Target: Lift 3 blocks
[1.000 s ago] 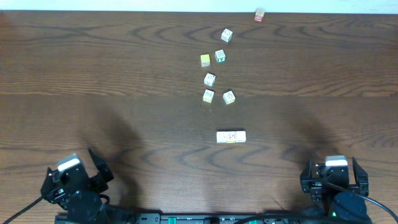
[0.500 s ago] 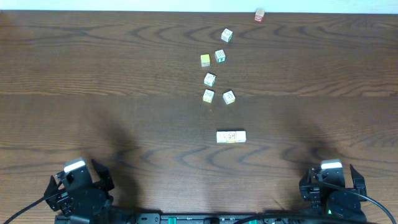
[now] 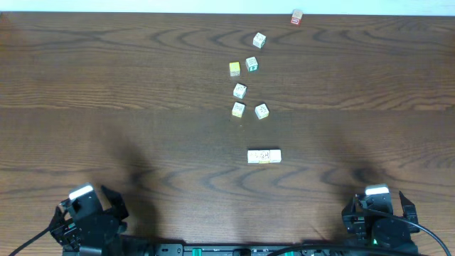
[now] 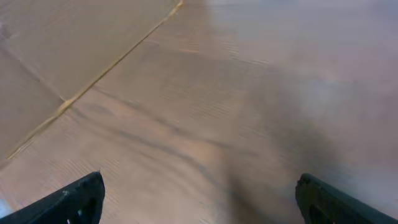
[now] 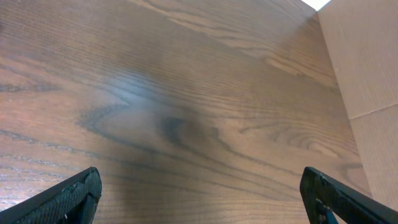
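Left fingers (image 4: 74,200) spread wide, grasping nothing; bare worktop (image 4: 205,112) between tips. Right fingers (image 5: 71,199) likewise released, nothing between them. Blocks (image 3: 264,156): three pale cubes in touching row, flat on worktop, well ahead of both fingers, forward-right of left pair, forward-left of right pair, nearer right pair. Neither wrist view shows them. Beyond row, farther from fingers: loose pale cubes (image 3: 240,91), yellow cube (image 3: 234,69), red cube (image 3: 296,18) farthest.

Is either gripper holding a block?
No: the left gripper and right gripper are open, with only table between the jaws.
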`<state>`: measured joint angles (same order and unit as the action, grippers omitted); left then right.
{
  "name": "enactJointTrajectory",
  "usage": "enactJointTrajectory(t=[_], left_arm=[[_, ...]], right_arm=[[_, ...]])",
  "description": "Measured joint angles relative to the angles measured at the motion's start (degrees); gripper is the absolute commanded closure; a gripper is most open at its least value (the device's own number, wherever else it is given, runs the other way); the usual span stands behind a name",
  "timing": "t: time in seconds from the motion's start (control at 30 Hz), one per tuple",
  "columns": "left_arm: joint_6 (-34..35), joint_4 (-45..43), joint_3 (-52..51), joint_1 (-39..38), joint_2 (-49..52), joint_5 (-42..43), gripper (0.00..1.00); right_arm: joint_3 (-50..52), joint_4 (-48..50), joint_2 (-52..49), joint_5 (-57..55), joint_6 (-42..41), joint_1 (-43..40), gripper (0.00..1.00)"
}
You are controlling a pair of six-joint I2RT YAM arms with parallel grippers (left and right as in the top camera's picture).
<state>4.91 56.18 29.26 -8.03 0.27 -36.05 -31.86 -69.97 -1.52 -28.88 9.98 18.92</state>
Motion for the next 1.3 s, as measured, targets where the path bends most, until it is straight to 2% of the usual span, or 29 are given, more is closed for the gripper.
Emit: enactJointTrajectory(t=[0.07, 0.27, 0.37, 0.47, 0.6, 0.77, 0.87, 1.03, 1.3], left_arm=[[0.24, -5.49, -0.31, 0.31, -0.02, 2.01, 0.02], [2.54, -36.59, -3.43, 0.46, -0.04, 11.56, 0.02], [7.61, -46.77, -10.21, 1.27, -0.07, 15.17, 0.02], [15.08, -52.96, -17.97, 3.1, 0.0, 16.98, 0.02], [21.14, -52.5, -24.0, 5.92, 0.0, 17.79, 0.02], [22.82, -51.36, -26.12, 7.3, 0.24, 17.94, 0.02], [21.51, -51.36, -26.12, 7.45, 0.24, 17.92, 0.02], [14.84, -51.36, -26.12, 7.54, 0.24, 19.19, 0.02], [11.76, -51.36, -26.12, 7.54, 0.24, 19.71, 0.02]], right_arm=[[0.02, -0.11, 0.0, -0.04, 0.0, 0.0, 0.01], [0.07, -0.11, 0.0, -0.09, 0.0, 0.0, 0.01], [0.11, -0.11, 0.0, -0.13, 0.0, 0.0, 0.01], [0.11, -0.11, 0.0, -0.11, 0.0, 0.0, 0.01], [0.11, -0.11, 0.0, -0.13, 0.0, 0.0, 0.01], [0.13, -0.15, 0.0, -0.13, 0.0, 0.0, 0.01], [0.13, -0.13, 0.02, -0.13, 0.0, 0.0, 0.01], [0.13, -0.11, 0.02, -0.13, 0.0, 0.0, 0.01], [0.13, -0.11, 0.02, -0.13, 0.0, 0.0, 0.01]])
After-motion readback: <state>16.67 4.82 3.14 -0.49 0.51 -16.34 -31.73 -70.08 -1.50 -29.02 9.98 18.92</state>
